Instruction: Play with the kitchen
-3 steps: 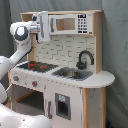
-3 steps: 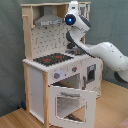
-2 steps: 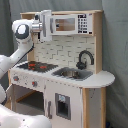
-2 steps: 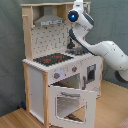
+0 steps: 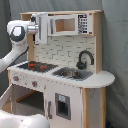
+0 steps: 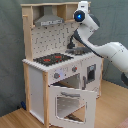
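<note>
The kitchen [image 5: 75, 87] is a white and pale wood toy set with a black hob with red rings [image 5: 37, 65], a sink [image 5: 72, 74] and a black faucet [image 5: 85, 59]. My gripper [image 5: 44, 27] is up at the top shelf, just left of the microwave [image 5: 67, 25] in the first exterior view. In the second exterior view the kitchen [image 6: 37, 82] shows its grey hood [image 6: 47, 20] and its oven door [image 6: 67, 102] swung open sideways. There my gripper [image 6: 82, 6] reaches the upper right corner of the unit, above the faucet [image 6: 75, 42].
My white arm [image 6: 107, 50] comes in from the second exterior view's right, arching over the counter. In the first exterior view the arm [image 5: 15, 45] stands at the kitchen's left side. A grey curtain hangs behind the set, which stands on a wooden floor [image 6: 15, 117].
My gripper has shifted toward the microwave on the upper shelf. The oven door has stayed open.
</note>
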Robot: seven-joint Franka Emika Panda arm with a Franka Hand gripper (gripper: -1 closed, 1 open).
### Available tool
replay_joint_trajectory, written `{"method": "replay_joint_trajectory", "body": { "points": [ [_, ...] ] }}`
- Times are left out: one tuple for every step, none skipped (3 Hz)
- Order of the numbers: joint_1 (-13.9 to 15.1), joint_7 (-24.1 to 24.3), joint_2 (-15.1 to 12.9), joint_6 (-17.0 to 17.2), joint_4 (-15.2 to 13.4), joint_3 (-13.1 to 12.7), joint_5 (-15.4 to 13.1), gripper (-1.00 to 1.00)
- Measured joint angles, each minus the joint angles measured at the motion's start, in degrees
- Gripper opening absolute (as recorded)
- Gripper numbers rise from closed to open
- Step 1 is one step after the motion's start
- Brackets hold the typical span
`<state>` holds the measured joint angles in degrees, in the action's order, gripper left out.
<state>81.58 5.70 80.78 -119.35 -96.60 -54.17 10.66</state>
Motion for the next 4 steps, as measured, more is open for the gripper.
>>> {"method": "replay_joint_trajectory", "body": {
  "points": [
    [-2.4,-0.1,0.0,-3.7,-4.6,0.2,0.0,-1.0],
    [-4.4,-0.1,0.0,-8.1,-8.2,0.4,0.0,-1.0],
    [-6.6,-0.1,0.0,-12.5,-11.3,0.8,0.0,-1.0],
    [-8.6,-0.2,0.0,-15.6,-14.4,0.8,0.0,-1.0]
  ]
}}
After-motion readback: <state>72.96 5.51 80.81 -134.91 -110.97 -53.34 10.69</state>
